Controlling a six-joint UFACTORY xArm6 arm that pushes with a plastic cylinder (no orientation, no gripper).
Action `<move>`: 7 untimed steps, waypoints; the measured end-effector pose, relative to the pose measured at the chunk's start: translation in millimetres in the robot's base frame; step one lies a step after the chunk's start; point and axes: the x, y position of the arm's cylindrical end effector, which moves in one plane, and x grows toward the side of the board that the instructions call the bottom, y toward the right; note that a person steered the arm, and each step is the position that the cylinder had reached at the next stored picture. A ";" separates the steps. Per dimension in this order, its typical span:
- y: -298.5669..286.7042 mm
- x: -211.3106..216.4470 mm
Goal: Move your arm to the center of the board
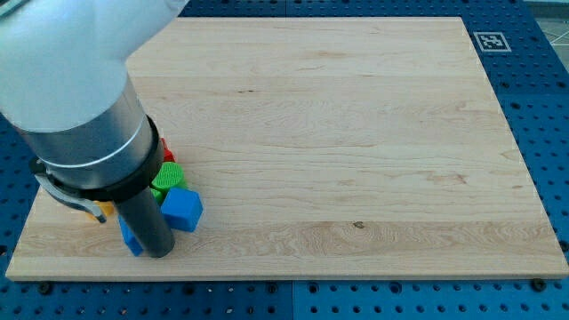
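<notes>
**Tip at the near-left corner, among the blocks**

My tip [157, 252] touches the board [356, 133] at its near-left corner, holding nothing. The rod stands almost upright, its long axis leaning slightly toward the upper left. A blue block [183, 210] sits just right of it, another blue block [130, 238] just left. A green ridged block [166, 179] lies behind, with a red block [165, 148] farther back and an orange piece [105, 210] to the left.

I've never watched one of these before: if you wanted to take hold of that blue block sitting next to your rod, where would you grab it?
I can't grab: I end in a rod and only push. My tip stands at the view's left of the blue block, about touching it. I'd press the flat face toward the rod, sending it to the view's right, where no other block shows; the green block crowds its top side.
</notes>
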 end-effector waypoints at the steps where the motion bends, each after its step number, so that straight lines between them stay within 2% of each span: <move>1: 2.4 15.0; 5: 37.8 21.5; 7: 127.0 21.4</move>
